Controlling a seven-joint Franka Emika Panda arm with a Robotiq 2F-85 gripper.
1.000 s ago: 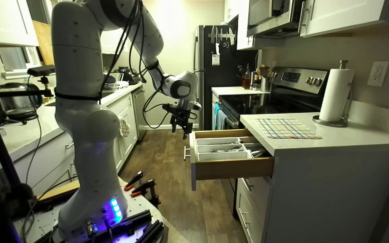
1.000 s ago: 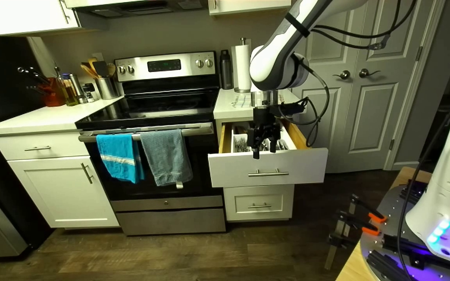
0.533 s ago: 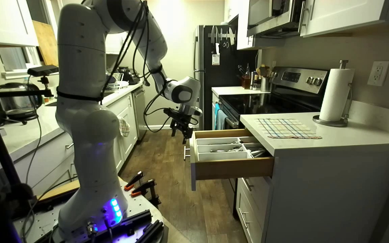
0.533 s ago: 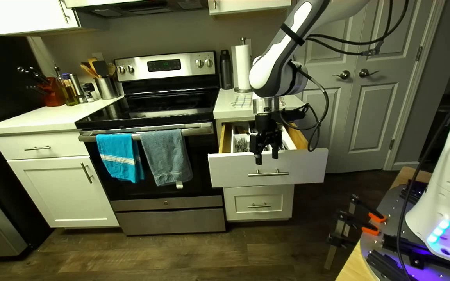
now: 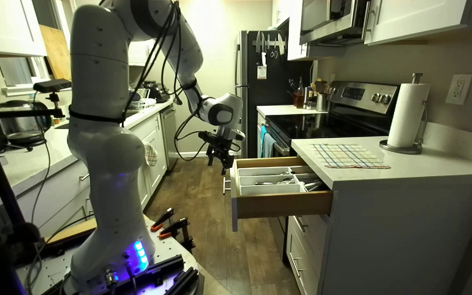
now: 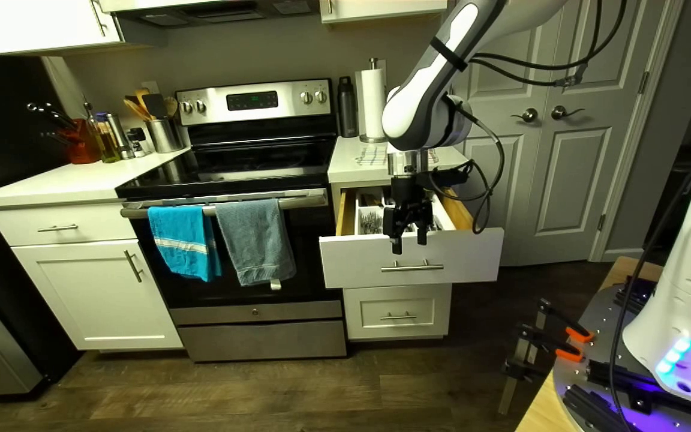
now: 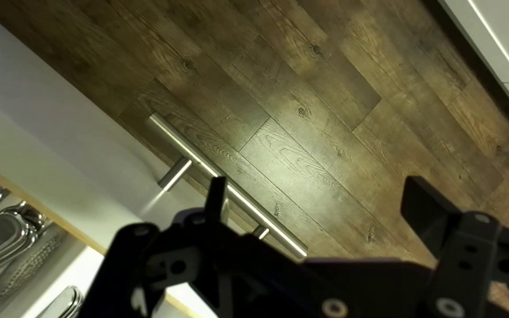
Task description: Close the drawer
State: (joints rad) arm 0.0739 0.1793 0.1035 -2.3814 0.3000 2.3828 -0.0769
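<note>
The top drawer [image 5: 283, 205] is pulled out from the white cabinet below the counter and shows in both exterior views. Its white front [image 6: 357, 261] carries a metal bar handle [image 6: 411, 267]. A white cutlery tray [image 5: 271, 189] sits inside. My gripper [image 6: 409, 246] is open and empty, pointing down at the drawer front, above the handle. It also shows beside the front's top edge in an exterior view [image 5: 217, 167]. In the wrist view my open fingers [image 7: 316, 190] span the floor, and one finger overlaps the handle [image 7: 245, 201]. Whether anything touches is unclear.
The counter [image 5: 359, 176] above the drawer holds a checkered cloth [image 5: 348, 156] and a paper towel roll [image 5: 408, 114]. The stove [image 6: 255, 162], with a blue towel [image 6: 183, 240] and a grey towel [image 6: 255, 240], stands beside the drawer. A closed lower drawer [image 6: 398, 312] is underneath.
My gripper has come down slightly beside the drawer front since one second ago. Over the last half second it is nearly still. The drawer has not moved and the gripper stays open.
</note>
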